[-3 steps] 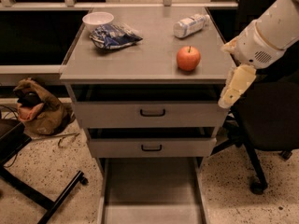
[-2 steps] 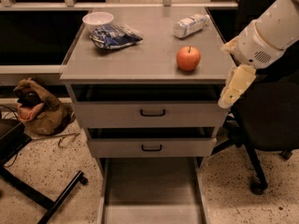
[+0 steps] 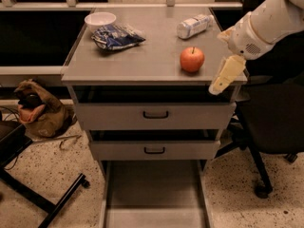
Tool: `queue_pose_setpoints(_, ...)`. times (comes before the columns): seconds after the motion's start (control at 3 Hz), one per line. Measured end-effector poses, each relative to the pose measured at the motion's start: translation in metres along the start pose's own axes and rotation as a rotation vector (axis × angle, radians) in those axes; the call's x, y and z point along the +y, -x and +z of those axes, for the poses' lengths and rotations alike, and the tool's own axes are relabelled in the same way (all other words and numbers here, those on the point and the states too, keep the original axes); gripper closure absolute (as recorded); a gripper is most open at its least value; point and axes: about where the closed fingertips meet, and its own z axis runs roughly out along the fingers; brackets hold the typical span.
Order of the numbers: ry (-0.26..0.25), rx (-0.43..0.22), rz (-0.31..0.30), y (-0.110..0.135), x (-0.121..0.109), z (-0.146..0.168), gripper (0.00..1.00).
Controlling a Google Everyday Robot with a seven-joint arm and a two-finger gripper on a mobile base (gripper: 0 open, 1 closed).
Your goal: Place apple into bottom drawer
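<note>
— Speckled floor is seen around a grey cabinet (image 3: 83, 109), with dark shelving behind it. What is carried on the tabletop (image 3: 142, 61)?

— Four things are carried. The apple (image 3: 192, 59) is found upright near the front right corner, stem up, touching nothing else. A white bottle (image 3: 194, 26) is laid on its side at the back right, well apart from the apple. A white bowl (image 3: 100, 20) is set at the back left, and a blue packet (image 3: 116, 36) is laid just in front of it.

— Where is the gripper seen?

— The gripper (image 3: 219, 83) is hung at the cabinet's front right corner, just beside the tabletop's edge and to the right of the apple, pointed down and to the left. It is not touching the apple. It is seen edge-on as one pale shape, so whether it is parted or closed cannot be told. Nothing is seen held in it. The white arm (image 3: 266, 23) is reached in from the upper right.

— How are the drawers found?

— The bottom drawer (image 3: 154, 189) is pulled far out toward the camera, its flat grey floor bare. The two drawers above it, the top (image 3: 118, 117) and the middle (image 3: 118, 151), are each pulled out slightly, with black handles on their fronts.

— What is noted around the cabinet?

— A black chair (image 3: 270, 122) is stood to the right, under the arm, and a brown bag (image 3: 38, 110) is slumped on the floor to the left.
</note>
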Motion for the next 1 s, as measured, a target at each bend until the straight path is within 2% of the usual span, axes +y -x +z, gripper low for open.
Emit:
queue_pose_setpoints(0.33,-0.016,-0.060,0.008,0.013,-0.027,0.022,0.00)
queue_pose_setpoints(0.67,-0.016,-0.060,0.008,0.013,-0.027,0.022,0.00)
queue_pose_setpoints(1.0,0.001,-0.092,0.010,0.014,-0.031,0.034,0.00)
